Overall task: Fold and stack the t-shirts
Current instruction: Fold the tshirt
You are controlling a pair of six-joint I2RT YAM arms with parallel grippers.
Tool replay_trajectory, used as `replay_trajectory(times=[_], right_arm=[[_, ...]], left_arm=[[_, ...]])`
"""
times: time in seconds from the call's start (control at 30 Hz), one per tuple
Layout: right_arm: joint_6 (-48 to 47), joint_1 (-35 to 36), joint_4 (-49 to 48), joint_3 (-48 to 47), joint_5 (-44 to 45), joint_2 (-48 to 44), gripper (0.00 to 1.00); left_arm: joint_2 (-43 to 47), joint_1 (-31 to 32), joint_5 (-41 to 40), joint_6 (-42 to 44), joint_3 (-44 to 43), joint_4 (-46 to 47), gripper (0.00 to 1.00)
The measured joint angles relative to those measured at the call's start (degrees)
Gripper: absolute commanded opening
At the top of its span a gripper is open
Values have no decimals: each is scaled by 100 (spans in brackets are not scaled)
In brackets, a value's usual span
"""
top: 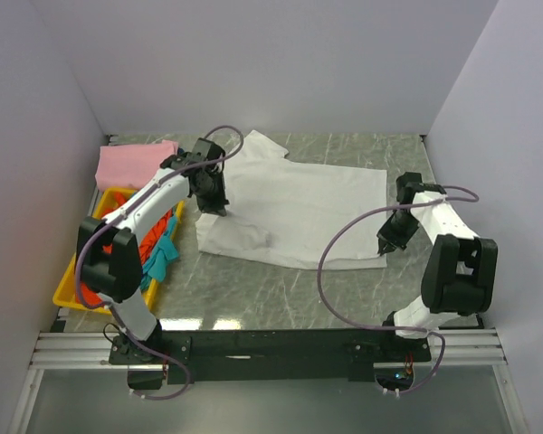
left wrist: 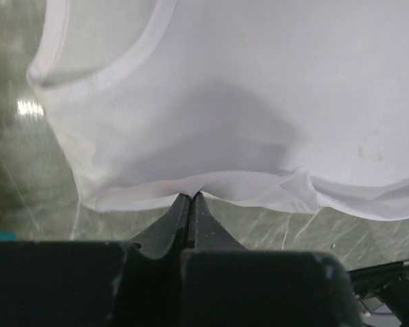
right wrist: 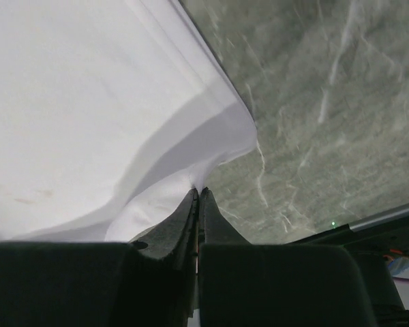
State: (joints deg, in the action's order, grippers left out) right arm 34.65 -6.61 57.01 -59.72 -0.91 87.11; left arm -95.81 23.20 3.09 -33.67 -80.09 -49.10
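Note:
A white t-shirt (top: 299, 203) lies spread on the marble table, collar end at the left. My left gripper (top: 219, 206) is shut on its near-left edge beside the neckline; the left wrist view shows cloth (left wrist: 211, 122) pinched at the gripper's tips (left wrist: 191, 195). My right gripper (top: 386, 246) is shut on the shirt's near-right hem corner, seen pinched in the right wrist view (right wrist: 198, 190). A folded pink t-shirt (top: 136, 163) lies at the back left. Orange-red (top: 147, 249) and teal (top: 166, 253) shirts lie bunched in the yellow tray (top: 70, 282).
The yellow tray stands along the left wall under the left arm. Grey enclosure walls close in the left, back and right. A metal rail (top: 271, 348) runs along the near edge.

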Motion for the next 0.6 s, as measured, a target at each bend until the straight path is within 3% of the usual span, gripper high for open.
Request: replay_trajectory(times=[0.6], right_arm=[[-175,-2,52,-1650,2,1287,0]], left_arm=[[-1733,-225,356,1080,-2430,208,0]])
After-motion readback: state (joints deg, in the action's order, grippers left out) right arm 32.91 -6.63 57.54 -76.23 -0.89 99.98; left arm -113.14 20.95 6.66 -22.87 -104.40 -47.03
